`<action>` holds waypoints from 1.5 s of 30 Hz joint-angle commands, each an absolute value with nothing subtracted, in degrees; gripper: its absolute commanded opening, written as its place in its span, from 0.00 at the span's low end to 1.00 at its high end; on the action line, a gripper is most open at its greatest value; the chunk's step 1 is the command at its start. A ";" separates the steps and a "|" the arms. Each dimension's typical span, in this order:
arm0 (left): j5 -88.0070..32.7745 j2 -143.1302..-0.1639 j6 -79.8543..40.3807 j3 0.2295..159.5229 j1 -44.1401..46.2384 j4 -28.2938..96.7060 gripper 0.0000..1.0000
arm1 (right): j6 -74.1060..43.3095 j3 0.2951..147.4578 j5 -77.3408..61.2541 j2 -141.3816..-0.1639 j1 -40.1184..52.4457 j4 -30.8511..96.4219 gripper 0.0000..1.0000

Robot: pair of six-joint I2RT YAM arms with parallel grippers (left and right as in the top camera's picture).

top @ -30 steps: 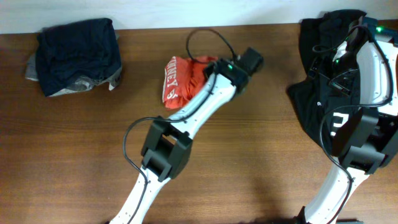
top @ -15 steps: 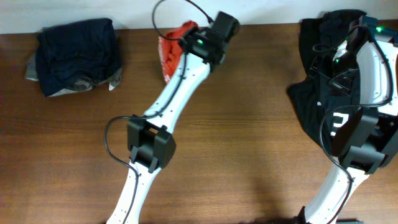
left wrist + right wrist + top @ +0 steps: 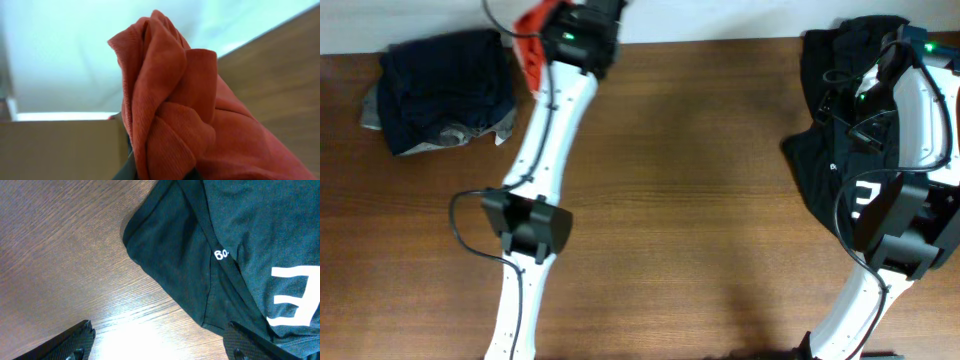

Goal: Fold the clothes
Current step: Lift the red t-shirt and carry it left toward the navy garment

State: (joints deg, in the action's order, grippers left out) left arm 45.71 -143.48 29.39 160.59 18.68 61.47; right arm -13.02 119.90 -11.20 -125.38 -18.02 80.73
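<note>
1. Left wrist view: red-orange knit T-shirt point(image 3: 170, 110), bunched into thick twisted folds right against the lens, with no lettering showing. It appears raised off the board.
2. Left gripper point(image 3: 578, 14): reached to the table's far edge. The fingers are buried under cloth, and it is judged clamped on the bundle, which stands up at its tip.
3. Right gripper point(image 3: 160, 344): jaws spread wide and holding nothing. It hovers over the hem of a black cotton garment with white letters point(image 3: 240, 240), which lies loose at the table's right end.
4. Risk, first: the T-shirt hangs at the very back edge. If it were let go there, it would likely slip behind the table, out of reach of both arms.
5. Risk, second: the grip takes a wad of many layers, not one hem. If set down so, the cloth would land crumpled and no clean fold line could be found.
6. Risk, third: a black cable loop point(image 3: 490, 12) arches just beside the cloth and could catch a sleeve on a swing.
7. Surface: brown wood-grain table point(image 3: 700, 200), matt, bare in its middle, with a glare patch under the right wrist.
8. Dark navy folded cloth pile point(image 3: 440, 90): far left corner, just beside the T-shirt.
9. Room: plain white wall point(image 3: 740, 15) runs along the far edge.
</note>
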 commanded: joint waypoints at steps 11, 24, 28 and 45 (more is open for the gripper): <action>33.12 -143.33 49.91 164.18 -4.51 48.51 0.00 | -12.43 120.09 -11.57 -123.48 -12.73 80.62 0.87; -2.87 -143.52 66.17 163.17 -16.73 47.66 0.00 | -12.45 120.09 -11.38 -123.48 -7.81 81.52 0.87; -4.99 -143.63 72.99 159.74 -17.61 47.05 0.00 | -12.45 120.09 -11.25 -123.48 -7.01 82.54 0.87; -1.74 -140.27 66.83 154.41 -22.92 39.59 0.00 | -12.45 120.09 -9.87 -123.48 -6.70 83.53 0.87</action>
